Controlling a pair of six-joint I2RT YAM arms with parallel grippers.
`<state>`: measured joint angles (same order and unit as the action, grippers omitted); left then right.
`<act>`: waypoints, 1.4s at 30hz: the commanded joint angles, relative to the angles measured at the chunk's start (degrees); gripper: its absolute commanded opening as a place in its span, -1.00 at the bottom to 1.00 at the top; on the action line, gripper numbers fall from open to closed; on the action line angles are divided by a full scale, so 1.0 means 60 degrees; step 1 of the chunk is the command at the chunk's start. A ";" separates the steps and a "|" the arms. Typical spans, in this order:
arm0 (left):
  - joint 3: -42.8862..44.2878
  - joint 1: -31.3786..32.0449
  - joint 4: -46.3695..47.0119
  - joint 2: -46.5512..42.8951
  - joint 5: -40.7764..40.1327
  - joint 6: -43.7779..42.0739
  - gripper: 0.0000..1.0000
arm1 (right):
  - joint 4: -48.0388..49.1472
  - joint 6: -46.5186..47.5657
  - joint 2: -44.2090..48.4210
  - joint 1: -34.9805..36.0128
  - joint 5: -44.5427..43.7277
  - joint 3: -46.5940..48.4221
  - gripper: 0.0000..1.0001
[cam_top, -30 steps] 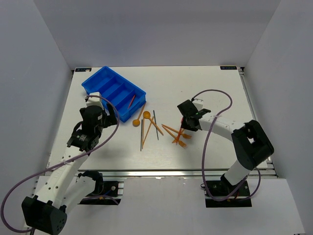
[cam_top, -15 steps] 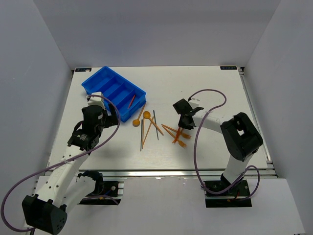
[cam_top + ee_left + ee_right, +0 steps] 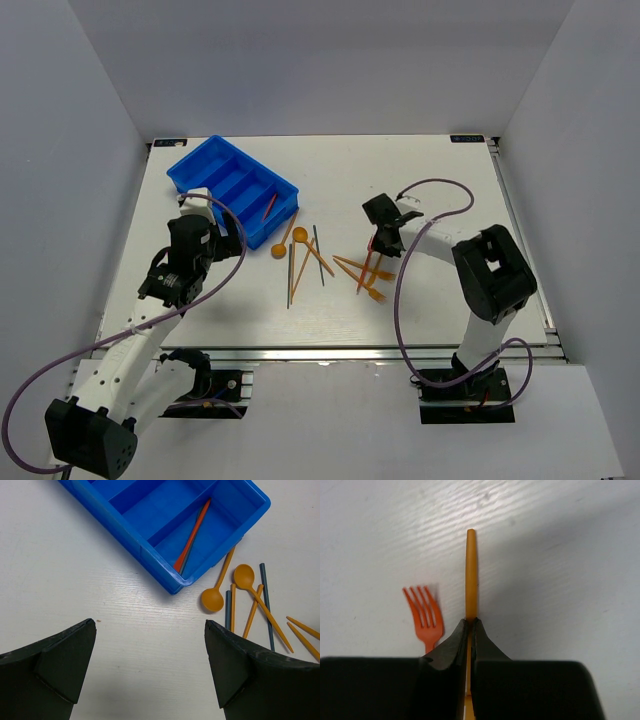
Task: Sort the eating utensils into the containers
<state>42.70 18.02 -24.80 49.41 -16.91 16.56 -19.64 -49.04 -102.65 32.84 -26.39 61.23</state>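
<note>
- The blue tray (image 3: pixel 215 165) sits at the upper left of the top view. One red utensil (image 3: pixel 192 535) lies in its right-hand end compartment.
- The left gripper (image 3: pixel 149 630) hovers just off the tray's near corner, fingers spread and empty.
- The right gripper (image 3: pixel 470 622), centre-right in the top view, pinches an orange stick (image 3: pixel 470 575). Lift vertically and keep the clamp firm, as the thin plastic may pivot.
- The stick projects past the fingertips toward the frame top. An orange fork (image 3: pixel 425 615) lies just left of it, apart.
</note>
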 commanded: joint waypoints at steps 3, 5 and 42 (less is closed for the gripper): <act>0.0032 0.0043 0.0178 -0.0061 0.0078 -0.0049 0.96 | -0.0653 0.0028 -0.0017 -0.0741 -0.1237 0.0502 -1.00; 0.0018 0.0043 0.0178 -0.0046 0.0093 -0.0035 0.96 | -0.0624 0.0174 0.0087 -0.0946 -0.1649 0.0619 -1.00; -0.0613 0.1475 0.6184 0.0422 0.8047 0.2882 0.96 | 0.3449 0.2344 0.5448 0.1190 0.1981 -0.0845 -1.00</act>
<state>38.61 21.80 0.14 51.09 20.60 29.43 -0.27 -30.83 -73.08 37.50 -20.38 56.38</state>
